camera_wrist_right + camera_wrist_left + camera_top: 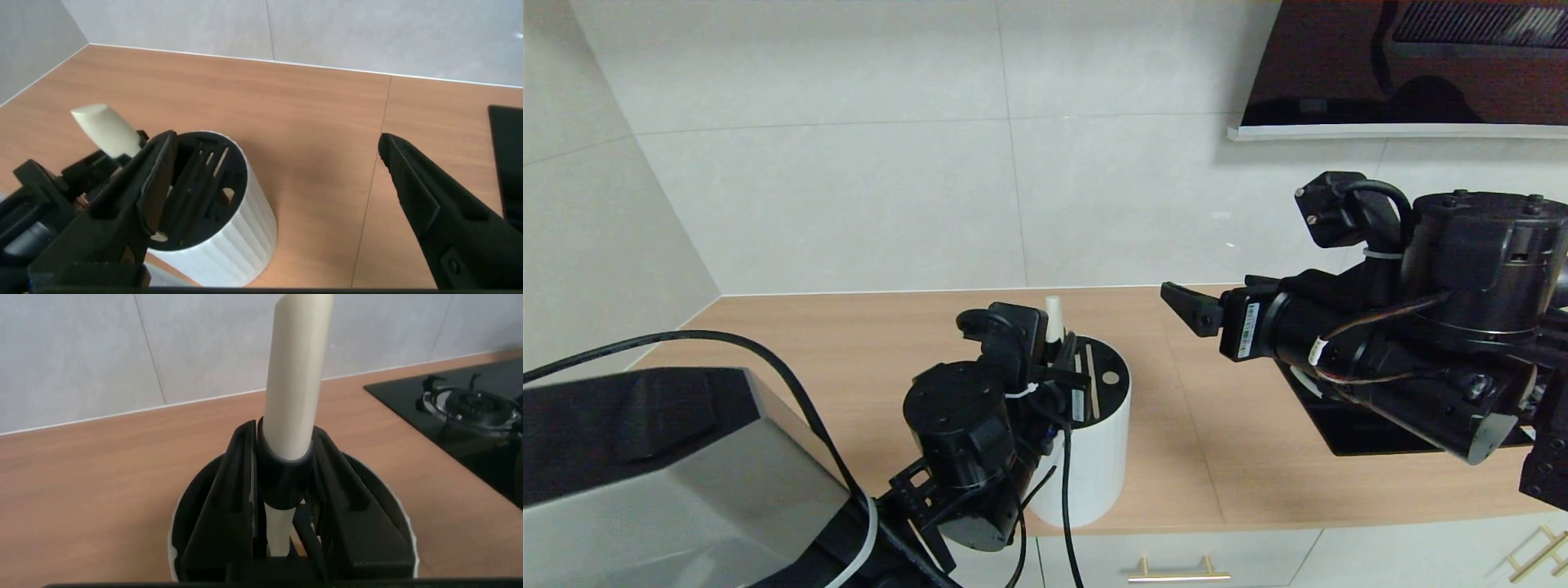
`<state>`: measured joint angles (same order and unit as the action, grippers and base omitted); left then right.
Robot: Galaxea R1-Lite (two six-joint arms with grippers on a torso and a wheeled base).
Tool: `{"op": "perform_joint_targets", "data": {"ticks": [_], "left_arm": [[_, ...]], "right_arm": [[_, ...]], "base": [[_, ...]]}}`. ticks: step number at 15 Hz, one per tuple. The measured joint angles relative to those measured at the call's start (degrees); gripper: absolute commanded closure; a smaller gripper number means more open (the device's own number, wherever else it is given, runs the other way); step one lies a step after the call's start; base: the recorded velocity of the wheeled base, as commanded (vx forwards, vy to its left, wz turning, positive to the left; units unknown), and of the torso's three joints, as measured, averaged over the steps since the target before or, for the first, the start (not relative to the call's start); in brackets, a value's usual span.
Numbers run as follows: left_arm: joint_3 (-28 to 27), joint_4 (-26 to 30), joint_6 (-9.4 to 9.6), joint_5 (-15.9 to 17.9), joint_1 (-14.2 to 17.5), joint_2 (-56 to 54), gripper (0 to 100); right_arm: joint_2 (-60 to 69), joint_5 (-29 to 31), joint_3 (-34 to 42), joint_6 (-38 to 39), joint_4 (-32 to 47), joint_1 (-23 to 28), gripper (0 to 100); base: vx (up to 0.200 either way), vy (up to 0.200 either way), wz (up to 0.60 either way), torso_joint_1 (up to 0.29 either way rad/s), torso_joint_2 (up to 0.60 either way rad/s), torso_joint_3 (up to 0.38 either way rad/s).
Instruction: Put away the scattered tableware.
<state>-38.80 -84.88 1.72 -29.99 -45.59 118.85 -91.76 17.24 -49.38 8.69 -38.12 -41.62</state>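
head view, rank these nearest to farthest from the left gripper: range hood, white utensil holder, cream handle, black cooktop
1. cream handle: clamped in the left gripper itself.
2. white utensil holder: directly under that gripper, the handle standing in its top.
3. black cooktop: off to the robot's right.
4. range hood: high up at the far right.

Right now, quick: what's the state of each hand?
Left hand: closed on the cream-handled utensil, over the white holder.
Right hand: open, holding nothing.
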Motion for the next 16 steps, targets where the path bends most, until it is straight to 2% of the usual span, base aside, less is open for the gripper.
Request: {"op": "perform_joint_targets", "data": {"ticks": [5,12,13,16], "left_arm": [[-1.96,0.01,-0.09,-0.01,1.52,1.39,100],[-2.38,-0.02,-0.06,0.05,1.83,2.13,100],[-2.46,-0.02,-0.05,0.02,1.83,2.18,0],[-2.60,-0.02,-0.05,0.00,1.83,2.18,0]], "right_arm": [[-0.09,-0.02,0.10,0.00,-0.02,0.00,0],[-0.09,0.00,0.16,0.00,0.00,0.00,0],[-0.09,0.00,0.16,0.01,-0.02,0.00,0],[-0.09,0.00,0.16,0.01,-0.02,-0.02,0]], "base": [[0.000,0.000,0.00,0.000,0.00,0.000],[0.000,0.000,0.00,0.000,0.00,0.000],[0.000,0.000,0.00,0.000,0.00,0.000],[0.000,0.000,0.00,0.000,0.00,0.000]]}}
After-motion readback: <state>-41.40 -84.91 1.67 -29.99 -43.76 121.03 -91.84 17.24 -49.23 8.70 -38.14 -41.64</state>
